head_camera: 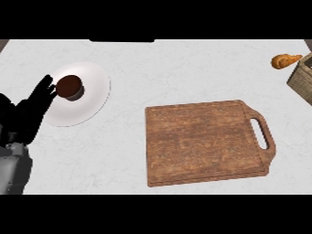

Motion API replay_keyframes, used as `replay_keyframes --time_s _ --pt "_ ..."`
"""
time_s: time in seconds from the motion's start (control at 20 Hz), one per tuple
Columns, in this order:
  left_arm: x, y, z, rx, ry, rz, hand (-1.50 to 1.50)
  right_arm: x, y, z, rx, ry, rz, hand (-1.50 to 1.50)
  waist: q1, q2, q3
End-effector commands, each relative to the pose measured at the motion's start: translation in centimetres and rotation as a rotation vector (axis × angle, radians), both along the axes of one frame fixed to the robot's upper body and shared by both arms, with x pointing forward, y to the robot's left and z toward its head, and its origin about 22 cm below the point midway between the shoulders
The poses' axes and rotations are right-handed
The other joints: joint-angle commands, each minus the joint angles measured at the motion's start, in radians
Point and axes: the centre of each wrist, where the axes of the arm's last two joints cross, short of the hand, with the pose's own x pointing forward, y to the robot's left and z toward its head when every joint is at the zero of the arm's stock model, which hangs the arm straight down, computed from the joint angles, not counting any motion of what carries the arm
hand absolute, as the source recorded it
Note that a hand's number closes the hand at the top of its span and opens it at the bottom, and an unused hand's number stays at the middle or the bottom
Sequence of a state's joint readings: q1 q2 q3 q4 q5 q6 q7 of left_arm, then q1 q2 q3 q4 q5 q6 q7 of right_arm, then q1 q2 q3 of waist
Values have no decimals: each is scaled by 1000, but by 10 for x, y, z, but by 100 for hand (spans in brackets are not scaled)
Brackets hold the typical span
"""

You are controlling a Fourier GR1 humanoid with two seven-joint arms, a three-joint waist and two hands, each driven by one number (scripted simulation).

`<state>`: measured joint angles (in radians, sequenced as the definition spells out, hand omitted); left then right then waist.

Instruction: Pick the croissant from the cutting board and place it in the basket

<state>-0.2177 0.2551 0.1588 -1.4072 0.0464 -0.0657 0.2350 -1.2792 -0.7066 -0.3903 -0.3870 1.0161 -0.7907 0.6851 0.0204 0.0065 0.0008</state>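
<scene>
At the far right of the desk [185,68], well away from the one hand in view, a small golden-brown croissant [286,61] lies on the pale surface just beside the outer wall of a woven basket [305,82], which is cut off by the view's right edge. The croissant is not inside the basket, and it is not on the wooden cutting board [206,141], whose top is bare; the board, with a handle slot on its right side, lies between the hand and the basket, nearer the robot. The left hand [24,114] shows at the view's left edge, black, fingers straight and pointing away from the robot, released and holding nothing. Its fingertips overlap the rim of a white plate [94,87], close to a small round brown item [70,87] that sits on the plate, perhaps a chocolate cake. The right hand is not in view at all. From the left hand, the croissant lies far across to the right and further out from the robot, beyond the board. As a judgement, the croissant is likely light, soft and flaky, easily crushed or torn, so it would best be taken across its thicker middle with fingers and thumb curled gently round it, not by its thin curved ends. Since it lies against the basket's wall, the fingers have little room on that side.
</scene>
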Motion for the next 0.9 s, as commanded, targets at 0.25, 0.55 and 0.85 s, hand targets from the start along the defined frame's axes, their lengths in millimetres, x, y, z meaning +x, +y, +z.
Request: replay_keyframes --time_s 0.25,0.55,0.85 --pt "-2 13 -11 -9 33 45 0 -37 -40 30 139 -322 -94 -150 -59 -20 -1" --pt "-19 34 -8 8 30 83 0 -75 -63 16 189 -219 14 -150 -85 -32 -1" --pt "-31 24 -12 -10 35 92 0 -125 -81 -2 220 -145 91 -150 -101 -38 -1"
